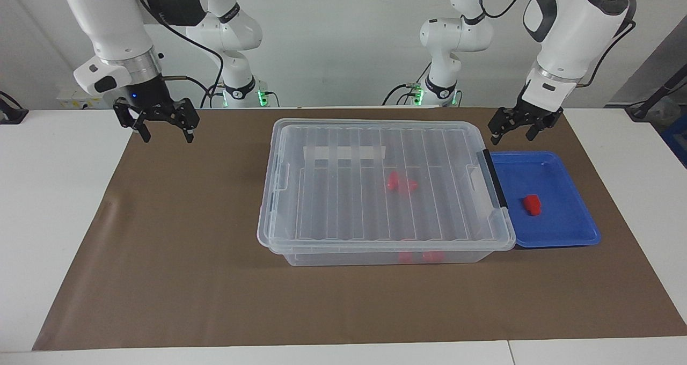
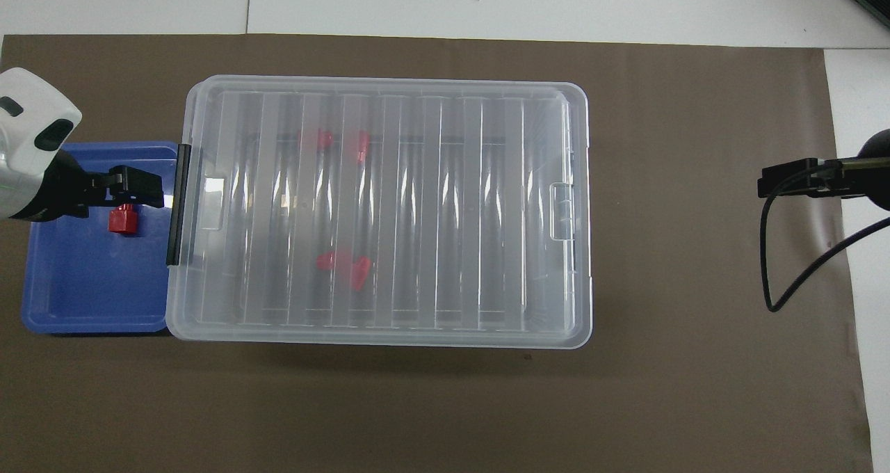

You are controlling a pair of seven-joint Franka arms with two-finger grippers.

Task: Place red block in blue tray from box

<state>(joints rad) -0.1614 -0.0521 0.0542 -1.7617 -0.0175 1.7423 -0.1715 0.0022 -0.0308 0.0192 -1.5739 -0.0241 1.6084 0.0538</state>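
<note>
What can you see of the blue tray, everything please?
The blue tray is a shallow, glossy blue plastic rectangle with rounded corners and a raised, flared rim. It lies flat on the brown mat at the left arm's end of the table, one long side up against the box beside its black clip handle. One red block lies in it; the rest of its floor is bare. The left gripper hangs open over its side next to the box, not touching.

occluded: blue tray [image 2: 83, 299] edge under box [image 2: 379, 212] rim | blurred: red blocks [image 2: 341, 268] through ribbed lid
</note>
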